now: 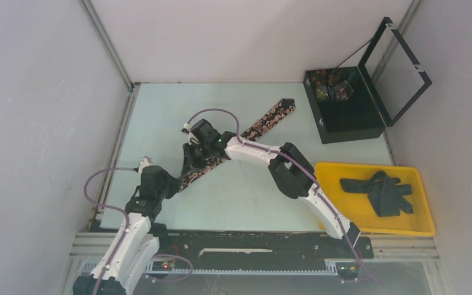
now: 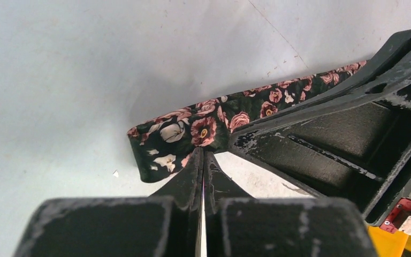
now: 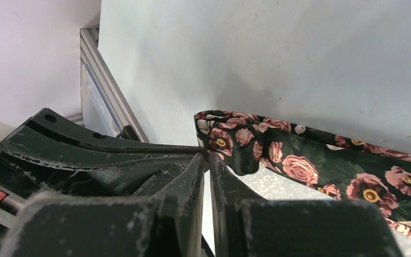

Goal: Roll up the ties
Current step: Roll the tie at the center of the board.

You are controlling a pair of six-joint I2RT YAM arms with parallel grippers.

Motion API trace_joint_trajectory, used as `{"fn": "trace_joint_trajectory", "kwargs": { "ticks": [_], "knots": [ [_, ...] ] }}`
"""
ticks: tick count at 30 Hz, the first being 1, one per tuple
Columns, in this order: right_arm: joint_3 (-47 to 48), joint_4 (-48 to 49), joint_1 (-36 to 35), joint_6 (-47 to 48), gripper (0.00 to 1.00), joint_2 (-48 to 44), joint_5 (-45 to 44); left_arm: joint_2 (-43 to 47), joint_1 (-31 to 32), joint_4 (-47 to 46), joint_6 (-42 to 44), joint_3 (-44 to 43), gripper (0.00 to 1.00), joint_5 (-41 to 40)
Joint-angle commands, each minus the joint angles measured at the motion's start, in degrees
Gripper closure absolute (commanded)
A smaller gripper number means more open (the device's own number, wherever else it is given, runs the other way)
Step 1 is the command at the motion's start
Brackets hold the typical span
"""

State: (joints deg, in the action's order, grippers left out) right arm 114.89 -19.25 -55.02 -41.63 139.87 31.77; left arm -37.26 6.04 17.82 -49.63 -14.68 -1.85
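Table (image 1: 252, 203): pale top under both hands. One tie is laid out on it.
Black box (image 1: 350, 126): lid up, well beyond the right gripper's reach as it stands. There are patterned bundles inside, too small to tell more.
Yellow tray (image 1: 375, 232): well off to the right gripper's outer side, holding the dark ties (image 1: 381, 192) in a loose, unrolled heap.
Floral tie (image 1: 264, 123): runs diagonally away from both sets of fingertips. Its near end is doubled back into a short fold right at the tips, and the long remainder lies flat.
Left gripper (image 2: 204, 155): fingers pressed together, tips against the lower edge of the fold. I cannot tell whether any fabric is caught.
Right gripper (image 3: 208, 156): meets the fold from the opposite side, with a narrow slit between its fingers. I cannot tell whether it pinches cloth.
Main risk: the fold springs open. It is only one turn, and neither hand shows a sure hold on it.
Second risk: the roll goes crooked. The tie lies at an angle to both wrists, so uneven pushing would make the roll cone-shaped.
Third risk: the hands collide. Their fingertips sit almost touching across the fold, leaving little room to turn.
Smallest risk: the slick fabric slides on the smooth top instead of winding, and the far end gets dragged toward the hands.
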Motion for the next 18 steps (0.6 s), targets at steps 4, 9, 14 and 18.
{"fn": "trace_joint_trajectory", "kwargs": {
  "ticks": [4, 9, 14, 18],
  "knots": [
    [5.3, -0.8, -0.4, 0.0, 0.90, 2.2, 2.8, 6.9, 0.4, 7.0, -2.8, 1.4, 1.00, -3.2],
    [5.6, -1.3, -0.3, 0.1, 0.91, 3.0, 2.4, 10.4, 0.3, 12.3, -4.3, 0.4, 0.99, -5.2],
    [5.2, -2.0, -0.3, 0.7, 0.93, 3.5, 1.9, 11.9, 0.3, 14.1, -5.3, -0.1, 0.84, -6.5],
    [3.8, -1.7, -0.2, 1.0, 0.94, 3.6, 1.5, 12.1, 0.4, 15.8, -6.1, -0.6, 0.78, -8.5]
  ]
}}
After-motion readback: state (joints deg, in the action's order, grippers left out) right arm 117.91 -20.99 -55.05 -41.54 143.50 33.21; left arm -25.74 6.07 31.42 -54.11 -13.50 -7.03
